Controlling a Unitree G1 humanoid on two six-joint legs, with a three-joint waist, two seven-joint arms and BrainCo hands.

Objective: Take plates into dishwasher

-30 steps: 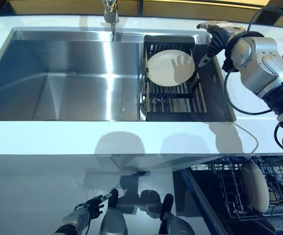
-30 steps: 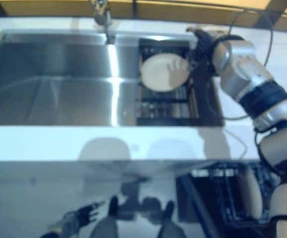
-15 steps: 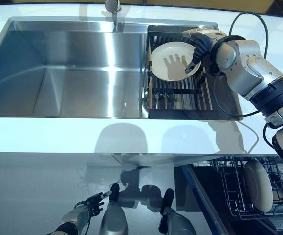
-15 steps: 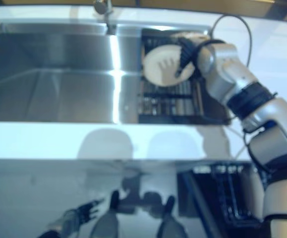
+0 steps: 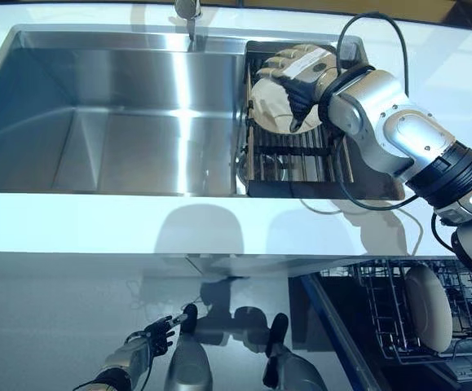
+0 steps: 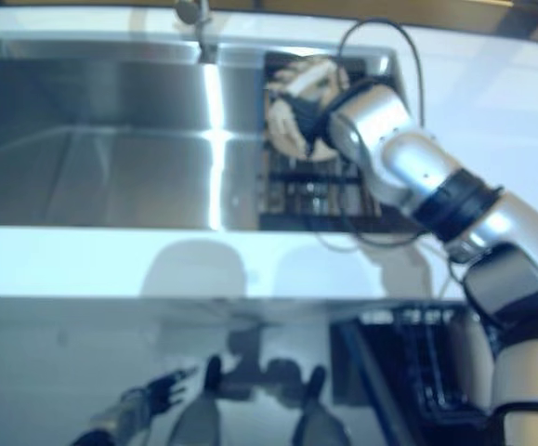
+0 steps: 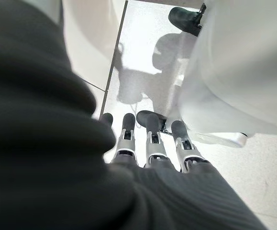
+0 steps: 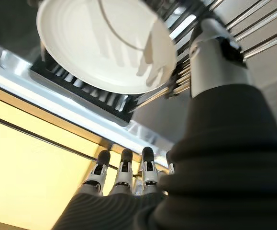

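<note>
A white plate [image 5: 270,106] leans in the black dish rack [image 5: 301,167] at the right end of the sink. My right hand [image 5: 298,69] is spread just above it and covers its upper part. In the right wrist view the plate [image 8: 100,43] lies between the straight fingers [image 8: 124,175] and the thumb [image 8: 215,57], which is close to its rim; the hand is open and holds nothing. A second white plate [image 5: 428,308] stands upright in the dishwasher's wire rack [image 5: 380,314] at the lower right. My left hand [image 5: 143,354] hangs low at the lower left, open and empty.
The steel sink basin [image 5: 130,122] fills the left of the counter, with the faucet [image 5: 188,15] at its back. The white counter edge [image 5: 178,228] runs across the front. The dishwasher door stands open below at the right.
My right hand has moved left from the rack's right edge to over the plate and now covers much of it. The left hand has stayed low.
</note>
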